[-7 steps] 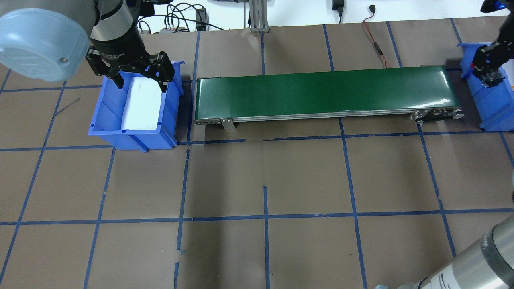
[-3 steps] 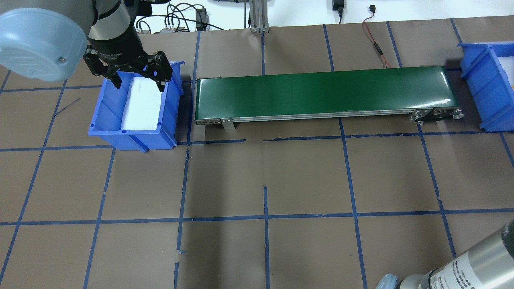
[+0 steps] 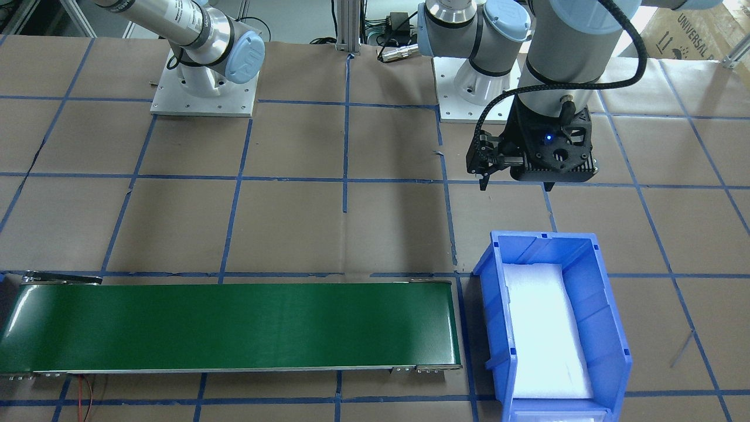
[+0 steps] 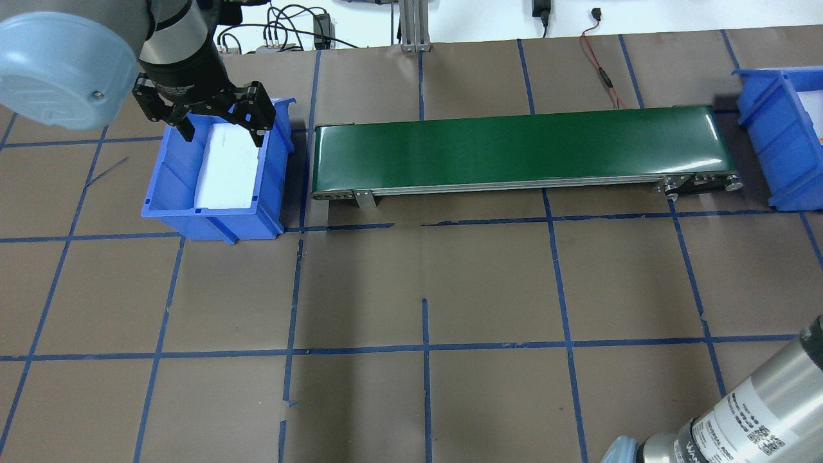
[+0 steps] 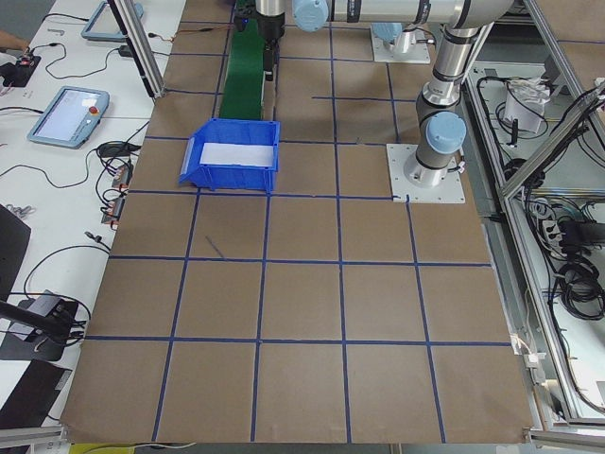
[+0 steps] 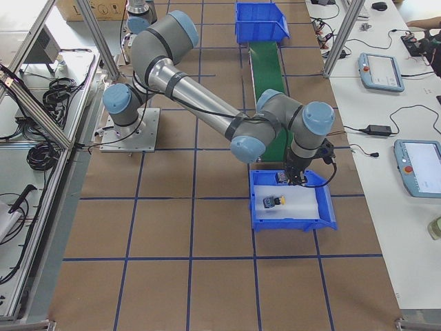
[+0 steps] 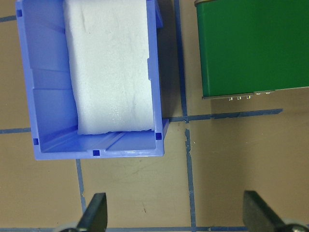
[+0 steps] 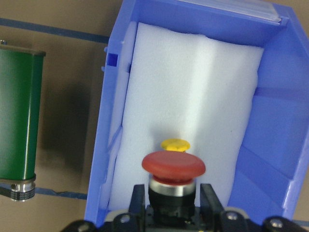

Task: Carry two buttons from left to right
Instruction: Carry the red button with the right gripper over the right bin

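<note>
Item: red button [image 8: 174, 166], pinched cap-outward in your right gripper [image 8: 174, 200], long axis along the fingers [image 8: 137, 198]. The yellow button [image 8: 175, 144] lies on foam [image 8: 193, 96] just beyond that cap, inside the right bin [image 8: 270, 145]. Your left gripper [image 4: 224, 132]: spread, empty, well apart from both.

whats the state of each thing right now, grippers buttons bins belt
left gripper: open, empty
right gripper: shut on the red button, over the right bin
red button: held by its body
yellow button: loose in the right bin
left bin: no buttons inside
conveyor belt: nothing on it
</note>
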You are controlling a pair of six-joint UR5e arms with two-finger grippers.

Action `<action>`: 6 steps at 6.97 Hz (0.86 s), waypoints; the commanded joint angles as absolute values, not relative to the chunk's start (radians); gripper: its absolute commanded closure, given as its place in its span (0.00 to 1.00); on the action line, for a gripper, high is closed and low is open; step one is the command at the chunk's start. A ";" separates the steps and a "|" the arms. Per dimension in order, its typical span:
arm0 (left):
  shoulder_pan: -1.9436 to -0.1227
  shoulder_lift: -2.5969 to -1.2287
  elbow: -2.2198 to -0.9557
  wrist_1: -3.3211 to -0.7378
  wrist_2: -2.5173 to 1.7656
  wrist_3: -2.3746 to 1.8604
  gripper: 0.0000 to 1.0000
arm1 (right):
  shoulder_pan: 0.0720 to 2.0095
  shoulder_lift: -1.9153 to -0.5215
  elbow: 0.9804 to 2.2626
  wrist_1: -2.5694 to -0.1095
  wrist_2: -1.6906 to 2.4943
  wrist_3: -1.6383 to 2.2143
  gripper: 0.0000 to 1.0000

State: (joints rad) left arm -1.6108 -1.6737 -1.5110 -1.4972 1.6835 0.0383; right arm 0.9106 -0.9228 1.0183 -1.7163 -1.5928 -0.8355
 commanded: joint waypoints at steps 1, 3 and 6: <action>-1.611 -1.674 -1.511 -1.497 1.683 0.038 0.00 | 0.911 -0.832 0.930 -1.715 -1.571 -0.839 0.90; -1.611 -1.674 -1.511 -1.497 1.683 0.038 0.00 | 0.911 -0.749 0.866 -1.717 -1.555 -0.841 0.90; -1.611 -1.674 -1.511 -1.497 1.683 0.038 0.00 | 0.914 -0.652 0.782 -1.717 -1.536 -0.847 0.90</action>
